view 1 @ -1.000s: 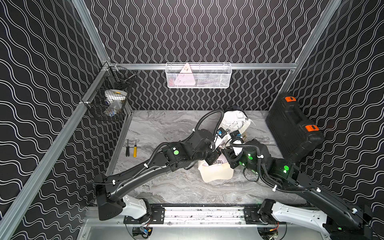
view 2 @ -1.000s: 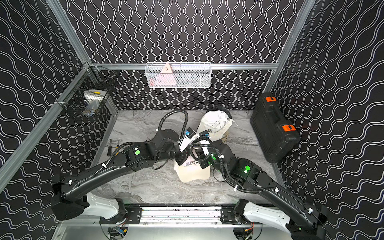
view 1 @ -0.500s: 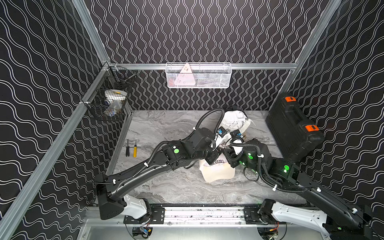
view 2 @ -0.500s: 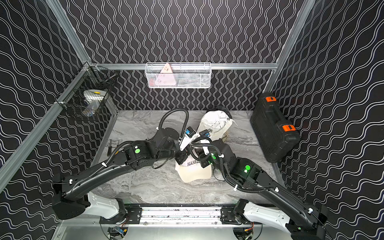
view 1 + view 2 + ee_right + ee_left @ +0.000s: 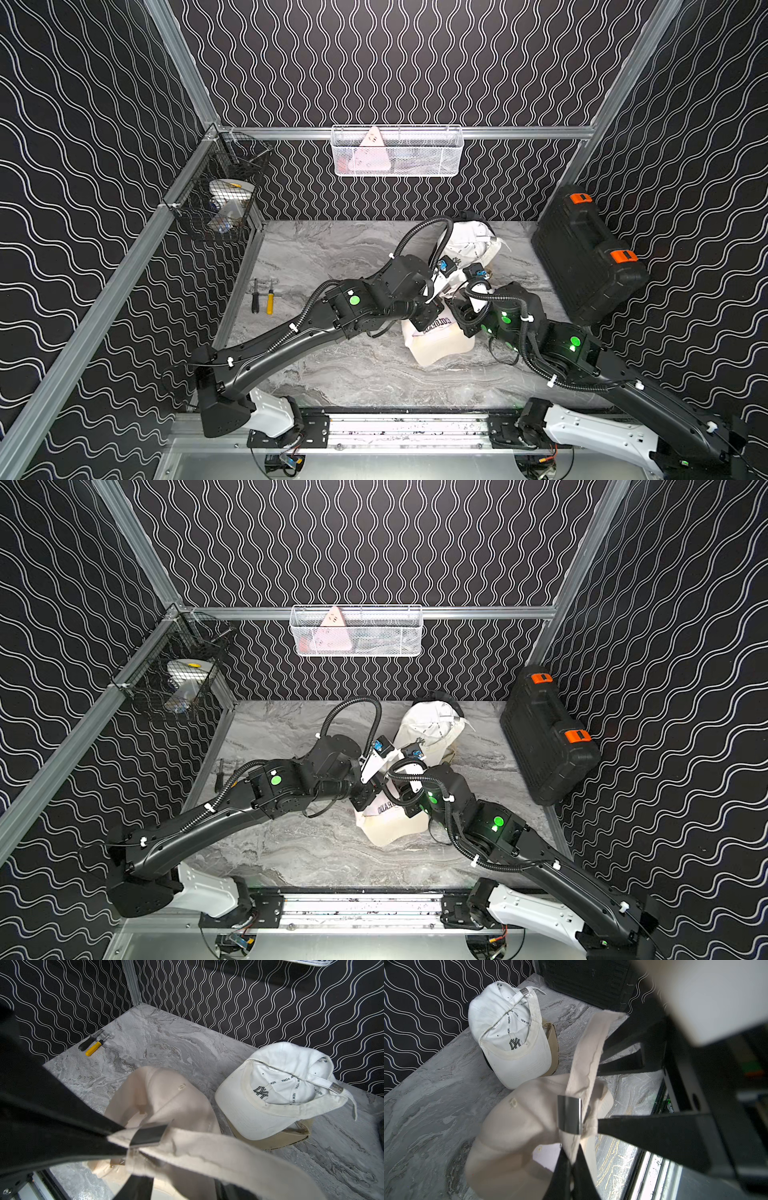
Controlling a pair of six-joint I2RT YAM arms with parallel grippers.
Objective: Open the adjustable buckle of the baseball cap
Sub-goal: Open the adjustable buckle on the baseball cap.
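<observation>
Beige baseball cap (image 5: 512,1130) hangs above the worktop (image 5: 436,1105), its strap (image 5: 587,1059) pinched tight in the left gripper (image 5: 571,1159) just beside the metal buckle (image 5: 569,1114), while the right gripper (image 5: 600,1095) has just widened its jaws at that buckle, which seems still threaded, so unopened.

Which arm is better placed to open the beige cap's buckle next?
Probably right: the right claw, open, has a fingertip at the metal buckle; the left claw is shut on the strap.
</observation>
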